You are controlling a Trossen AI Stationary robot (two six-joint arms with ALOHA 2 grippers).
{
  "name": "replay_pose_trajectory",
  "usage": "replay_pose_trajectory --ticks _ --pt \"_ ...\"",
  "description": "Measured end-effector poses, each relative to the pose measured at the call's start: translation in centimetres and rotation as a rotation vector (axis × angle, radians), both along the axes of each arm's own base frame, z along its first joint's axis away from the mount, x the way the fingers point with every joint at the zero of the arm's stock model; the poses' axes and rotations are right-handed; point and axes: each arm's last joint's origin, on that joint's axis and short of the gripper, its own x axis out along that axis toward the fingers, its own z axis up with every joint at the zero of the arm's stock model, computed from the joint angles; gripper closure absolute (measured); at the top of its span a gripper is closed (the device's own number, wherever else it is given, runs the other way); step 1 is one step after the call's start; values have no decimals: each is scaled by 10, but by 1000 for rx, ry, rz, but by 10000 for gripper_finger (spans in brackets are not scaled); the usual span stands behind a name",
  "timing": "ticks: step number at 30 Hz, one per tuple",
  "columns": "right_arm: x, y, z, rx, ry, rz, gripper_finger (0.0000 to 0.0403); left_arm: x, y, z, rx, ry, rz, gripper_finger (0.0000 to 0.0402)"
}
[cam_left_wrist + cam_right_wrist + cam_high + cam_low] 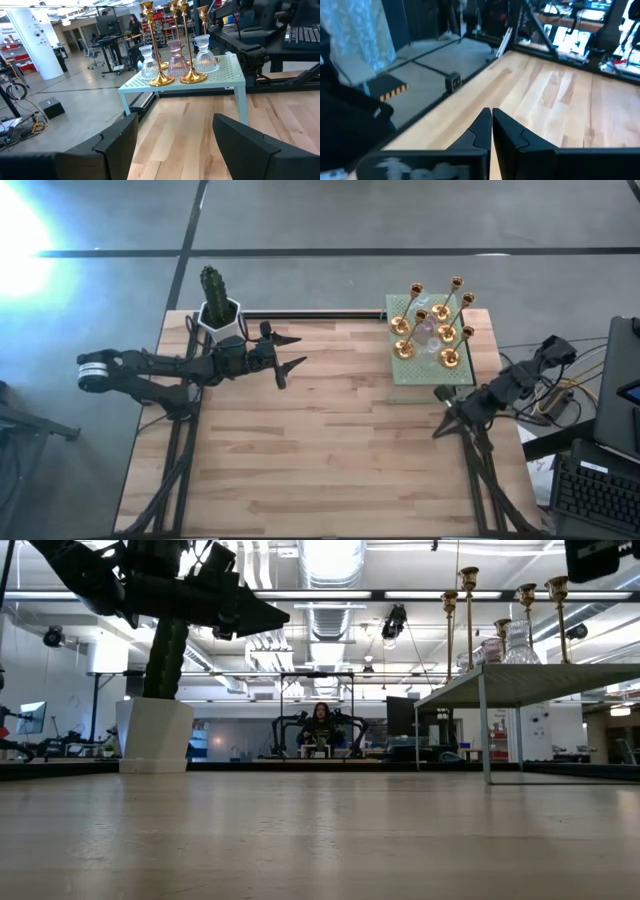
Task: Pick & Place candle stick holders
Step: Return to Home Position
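Several gold candle stick holders [432, 320] stand upright on their round bases on a pale green perforated stand [400, 370] at the table's far right. Small clear and pinkish glass holders [175, 60] stand among them. My left gripper [291, 360] hovers open at the far left of the table beside the cactus pot. It points level toward the stand, with nothing between its fingers [115, 145]. My right gripper [443, 415] is shut and empty just in front of the stand, above the table's right side; the right wrist view shows its fingertips [491, 117] meeting.
A white pot with a green cactus [217, 310] stands at the far left corner, right behind my left gripper. The stand's thin legs [485, 735] raise its top above the table. Bare wood [330, 440] fills the middle and near side. A keyboard and cables [590, 470] lie beyond the right edge.
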Motion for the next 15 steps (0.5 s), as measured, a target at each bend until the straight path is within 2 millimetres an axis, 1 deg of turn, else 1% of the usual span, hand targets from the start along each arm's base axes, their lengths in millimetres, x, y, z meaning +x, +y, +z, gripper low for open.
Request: replay_pose_trajectory --ticks 4,9,13,15 --pt "1 1 -12 -32 7 6 395 0 0 0 0 1 0 140" --pt "1 0 -21 -20 -16 -11 395 0 0 0 -1 3 0 140" --pt "3 -1 -37 3 -30 -76 395 0 0 -1 -2 8 0 140" --pt "3 -1 -45 20 -57 -80 395 0 0 -1 -3 11 0 140"
